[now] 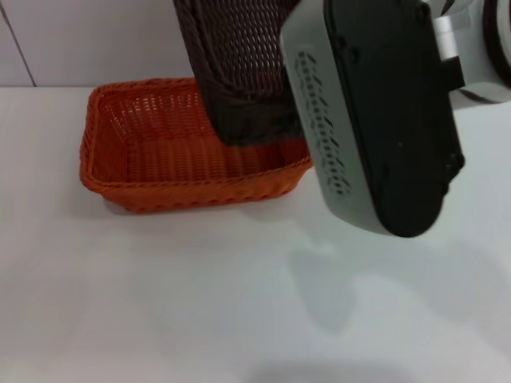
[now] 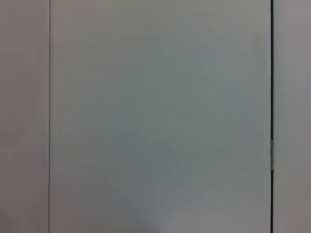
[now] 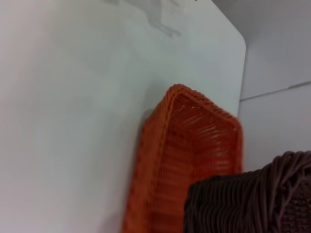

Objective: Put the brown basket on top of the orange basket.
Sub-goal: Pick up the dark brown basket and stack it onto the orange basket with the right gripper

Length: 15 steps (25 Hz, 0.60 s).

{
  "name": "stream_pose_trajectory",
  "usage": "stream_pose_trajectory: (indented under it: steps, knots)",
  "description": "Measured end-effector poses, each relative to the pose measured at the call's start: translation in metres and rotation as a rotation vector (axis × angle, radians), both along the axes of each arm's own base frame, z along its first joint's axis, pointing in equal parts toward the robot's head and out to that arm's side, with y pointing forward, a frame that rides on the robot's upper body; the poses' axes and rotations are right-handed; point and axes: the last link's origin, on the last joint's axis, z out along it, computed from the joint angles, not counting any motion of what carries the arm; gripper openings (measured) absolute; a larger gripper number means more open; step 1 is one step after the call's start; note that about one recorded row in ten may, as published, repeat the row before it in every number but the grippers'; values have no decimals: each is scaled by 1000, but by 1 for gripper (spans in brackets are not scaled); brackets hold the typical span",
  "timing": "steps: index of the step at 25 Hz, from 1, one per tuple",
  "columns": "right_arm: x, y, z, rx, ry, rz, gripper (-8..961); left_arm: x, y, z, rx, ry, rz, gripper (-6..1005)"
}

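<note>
The orange basket stands on the white table at the back left. The brown basket hangs steeply tilted over it, its lower end in the air above the orange basket's right half and its upper part cut off by the frame's top. My right arm's wrist housing is right beside the brown basket and hides the fingers. The right wrist view shows the brown basket close to the camera over the orange basket. My left gripper is out of view.
A white tiled wall rises just behind the baskets. The table's rounded far corner shows in the right wrist view. The left wrist view shows only a pale wall panel.
</note>
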Motion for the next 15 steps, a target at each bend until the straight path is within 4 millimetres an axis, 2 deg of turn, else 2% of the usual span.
stream_pose_trajectory:
  steps: [1,7,11,15]
  knots:
    - [1,3,1,0,-30,75,150,-1,-1,0,0,0,3,781]
    - [8,12,11,9,-82,206,150,-1,-12,8,58,2,-14,781]
    - [25,17,15,27,-120,295,149,-5,-29,14,122,-12,-11,781]
    - [35,19,15,40,-152,354,149,-7,-40,12,126,-22,-11,781]
